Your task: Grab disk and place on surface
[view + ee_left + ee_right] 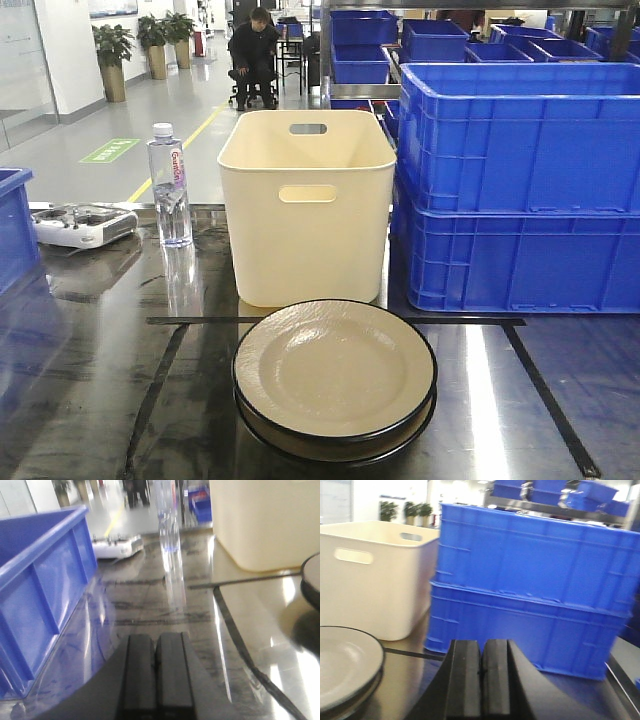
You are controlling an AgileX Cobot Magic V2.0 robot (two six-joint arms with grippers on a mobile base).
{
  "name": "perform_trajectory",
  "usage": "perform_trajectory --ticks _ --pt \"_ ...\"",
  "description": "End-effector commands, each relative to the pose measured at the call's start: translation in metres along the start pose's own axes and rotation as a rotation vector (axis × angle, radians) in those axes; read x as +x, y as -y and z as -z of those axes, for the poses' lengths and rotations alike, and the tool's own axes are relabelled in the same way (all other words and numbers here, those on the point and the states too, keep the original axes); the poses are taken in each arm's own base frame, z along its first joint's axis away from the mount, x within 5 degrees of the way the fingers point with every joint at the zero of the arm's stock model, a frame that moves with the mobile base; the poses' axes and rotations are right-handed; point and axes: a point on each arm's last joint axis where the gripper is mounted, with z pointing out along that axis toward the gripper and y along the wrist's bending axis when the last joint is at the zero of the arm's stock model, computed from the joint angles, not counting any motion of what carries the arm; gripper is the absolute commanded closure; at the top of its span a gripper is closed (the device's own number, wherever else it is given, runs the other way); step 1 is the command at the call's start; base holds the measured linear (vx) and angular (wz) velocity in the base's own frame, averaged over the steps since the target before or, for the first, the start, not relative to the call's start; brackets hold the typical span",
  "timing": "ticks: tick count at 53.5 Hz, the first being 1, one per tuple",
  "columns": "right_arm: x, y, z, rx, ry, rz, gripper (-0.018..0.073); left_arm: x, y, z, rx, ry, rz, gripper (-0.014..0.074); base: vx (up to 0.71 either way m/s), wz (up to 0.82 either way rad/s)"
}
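Observation:
The disk [335, 370] is a beige plate with a black rim, lying on top of a second like one on the dark glossy surface [90, 380], inside the black tape lines. The left wrist view catches its edge [312, 577] far right; in the right wrist view the disk [345, 665] lies low left. My left gripper [156, 640] is shut and holds nothing, hovering over the surface [150, 605] left of the disk. To the right of the disk my right gripper [483, 645] is also shut and holds nothing. Neither gripper shows in the front view.
A cream bin [308, 210] stands just behind the plates. Stacked blue crates [520, 190] fill the right. A water bottle [170, 185] and a white controller [85, 225] sit at the back left. A blue bin [12, 225] is at the left edge.

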Motion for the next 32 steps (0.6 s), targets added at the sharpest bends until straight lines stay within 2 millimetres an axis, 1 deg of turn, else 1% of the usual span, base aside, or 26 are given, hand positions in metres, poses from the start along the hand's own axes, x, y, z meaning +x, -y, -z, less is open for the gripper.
perform_trajectory --ticks 1,5,12,22,32 --pt "0.006 0.008 0.005 0.098 0.033 -0.007 0.0566 -0.003 0.0 0.012 -0.013 0.142 0.025 0.0598 0.0 0.0" --pt "0.012 0.007 0.005 0.095 0.02 -0.036 0.0566 0.005 0.0 0.013 -0.013 0.137 0.026 0.0598 0.0 0.0" --pt "0.014 0.007 0.004 0.094 0.023 -0.178 0.0566 0.014 0.001 0.01 -0.009 0.1 0.027 0.0598 0.0 0.0" --pt "0.014 0.007 0.004 0.09 0.034 -0.307 0.0566 0.017 0.001 0.01 -0.004 0.077 0.027 0.0598 0.0 0.0" --pt "0.013 0.007 0.004 0.089 0.036 -0.337 0.0566 0.017 0.001 0.01 -0.004 0.077 0.027 0.0598 0.0 0.0"
